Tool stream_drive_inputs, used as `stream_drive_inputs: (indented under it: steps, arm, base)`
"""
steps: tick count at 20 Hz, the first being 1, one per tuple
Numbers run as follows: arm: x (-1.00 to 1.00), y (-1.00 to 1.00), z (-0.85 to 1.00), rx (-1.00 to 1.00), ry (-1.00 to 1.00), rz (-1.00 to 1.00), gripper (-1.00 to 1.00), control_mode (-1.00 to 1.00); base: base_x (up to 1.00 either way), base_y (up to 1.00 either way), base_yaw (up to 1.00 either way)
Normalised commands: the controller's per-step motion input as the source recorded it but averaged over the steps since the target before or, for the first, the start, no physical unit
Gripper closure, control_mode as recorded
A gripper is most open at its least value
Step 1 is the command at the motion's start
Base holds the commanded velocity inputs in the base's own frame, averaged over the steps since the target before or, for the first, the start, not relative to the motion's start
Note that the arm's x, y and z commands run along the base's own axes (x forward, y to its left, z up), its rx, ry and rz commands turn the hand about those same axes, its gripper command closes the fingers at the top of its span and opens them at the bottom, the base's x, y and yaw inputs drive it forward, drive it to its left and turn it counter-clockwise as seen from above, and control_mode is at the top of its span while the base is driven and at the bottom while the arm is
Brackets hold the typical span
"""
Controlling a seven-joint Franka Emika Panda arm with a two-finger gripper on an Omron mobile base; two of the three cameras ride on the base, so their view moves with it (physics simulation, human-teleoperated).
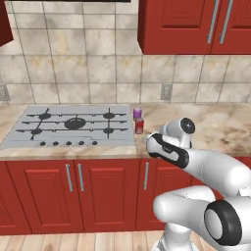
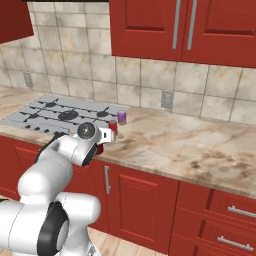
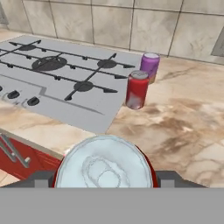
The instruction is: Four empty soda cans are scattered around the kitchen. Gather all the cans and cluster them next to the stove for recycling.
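A red can (image 3: 105, 168) sits between the fingers of my gripper (image 3: 105, 177), its silvery top filling the foot of the hand view; the jaws stand partway closed around its sides, and I judge it held. I carry it at the tabletop's (image 3: 183, 127) front edge, just above the red cabinet doors (image 1: 73, 193).

Ahead of the gripper, two cans already stand upright beside the stove (image 3: 57, 83): a second red can (image 3: 137, 89) nearer to me, and the purple can (image 3: 149, 66) just behind it, toward the tiled wall (image 3: 131, 26). They stand close together, on the bare stone just off the cooktop's right edge. The stove lies ahead and to the left of the gripper, its knobs (image 3: 22, 97) along the near side. The base views show the same pair at the cooktop's corner, with my arm (image 1: 196, 162) reaching in low from the front.

The step in hand, as I read it, is setting this can down with the others. Doing it well means moving forward over the stone, not over the grates, and choosing a bare patch just beside the nearer red can, close but not touching. I should keep the can upright, lower it until its base meets the tabletop, then open and draw straight back, so the fingers do not clip the standing pair. Of the fourth can I can say nothing.
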Motion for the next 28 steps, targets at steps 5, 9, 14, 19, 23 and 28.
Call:
stream_drive_inputs:
  steps: [5,9,14,19,23,28]
  arm:
    - [0.00,0.00,0.00,0.00,0.00,0.00,1.00,1.00]
    - [0.00,0.00,0.00,0.00,0.00,0.00,1.00,1.00]
    - [0.00,0.00,0.00,0.00,0.00,0.00,1.00,1.00]
    - [0.00,0.00,0.00,0.00,0.00,0.00,1.00,1.00]
    - [0.00,0.00,0.00,0.00,0.00,0.00,1.00,1.00]
    - [0.24,0.00,-0.03,0.04,0.00,-0.03,1.00,-1.00]
  base:
    - [0.38,0.00,-0.06]
    - [0.31,0.00,-0.06]
    - [0.20,0.00,-0.05]
    - [0.13,0.00,-0.03]
    - [0.19,0.00,-0.02]
    - [0.00,0.00,0.00]
